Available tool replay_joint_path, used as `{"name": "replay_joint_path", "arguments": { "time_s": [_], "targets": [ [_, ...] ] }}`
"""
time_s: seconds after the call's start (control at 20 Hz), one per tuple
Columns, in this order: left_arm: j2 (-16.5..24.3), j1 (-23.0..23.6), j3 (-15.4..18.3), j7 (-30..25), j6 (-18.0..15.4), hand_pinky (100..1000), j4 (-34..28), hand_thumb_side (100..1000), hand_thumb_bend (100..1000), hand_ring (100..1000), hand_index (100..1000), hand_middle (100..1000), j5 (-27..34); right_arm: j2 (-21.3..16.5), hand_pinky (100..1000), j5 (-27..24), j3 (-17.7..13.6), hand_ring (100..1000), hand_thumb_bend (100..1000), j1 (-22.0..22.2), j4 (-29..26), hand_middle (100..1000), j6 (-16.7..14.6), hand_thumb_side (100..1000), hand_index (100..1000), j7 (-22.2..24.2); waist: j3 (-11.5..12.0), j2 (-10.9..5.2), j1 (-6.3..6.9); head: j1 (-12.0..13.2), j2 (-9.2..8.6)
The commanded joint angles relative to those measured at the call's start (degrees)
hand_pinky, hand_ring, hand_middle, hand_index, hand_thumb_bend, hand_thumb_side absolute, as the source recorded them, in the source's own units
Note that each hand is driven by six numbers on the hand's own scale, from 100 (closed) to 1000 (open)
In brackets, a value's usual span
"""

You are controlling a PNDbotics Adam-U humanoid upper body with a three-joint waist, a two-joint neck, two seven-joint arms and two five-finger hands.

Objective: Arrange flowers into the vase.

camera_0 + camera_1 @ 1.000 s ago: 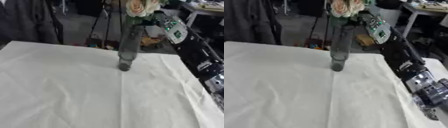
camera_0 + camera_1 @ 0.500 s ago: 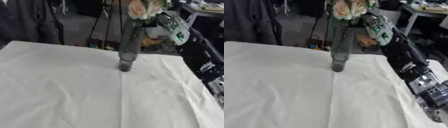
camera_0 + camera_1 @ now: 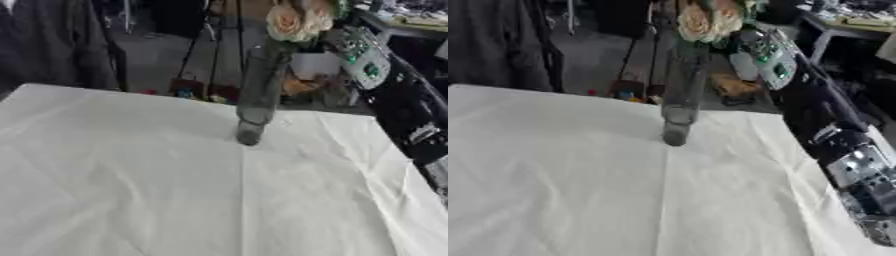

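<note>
Vase point(image 3: 255, 95) stands upright near the far edge of the table point(image 3: 131, 190) on a white cloth, a tall clear glass cylinder, its base resting on the cloth near the centre fold. Flowers point(image 3: 296, 21) — pale cream blooms with a little green — sit at its mouth, just above the rim.

Right arm point(image 3: 824, 130) comes in from the right side and runs up toward the blooms; its forearm carries a white panel with green spots. Right hand lies at the top of the view, beside or behind the flowers, and is not clearly seen — cannot tell whether its fingers are closed on the stems or spread. Left hand shows in neither view.

Step in hand, by my reading: the flowers are being set into the vase, or have just gone in. Whether the stems reach down inside the glass cannot be made out.

Next move calls for the stems to be seated fully, then the right hand drawn up and away without brushing the rim, since a tall narrow vase on cloth could tip easily.
</note>
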Motion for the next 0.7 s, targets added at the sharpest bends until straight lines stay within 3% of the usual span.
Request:
{"name": "replay_joint_path", "arguments": {
  "time_s": [0.05,0.7],
  "targets": [
    [1.4,-0.5,0.7,-0.1,0.0,686,-0.5,745,953,664,560,731,0.2,-2.2,1000,-1.1,-0.7,1000,359,-0.7,0.6,984,-0.3,896,1000,2.0,-0.1,-0.79,0.54,0.2,-0.15],
    [1.4,-0.5,0.7,-0.1,0.0,687,-0.4,746,952,664,560,731,0.2,-1.8,1000,-2.8,-0.9,1000,372,0.1,1.7,978,-1.5,918,1000,4.6,-0.4,-0.88,0.68,0.4,-0.13]
  ]
}}
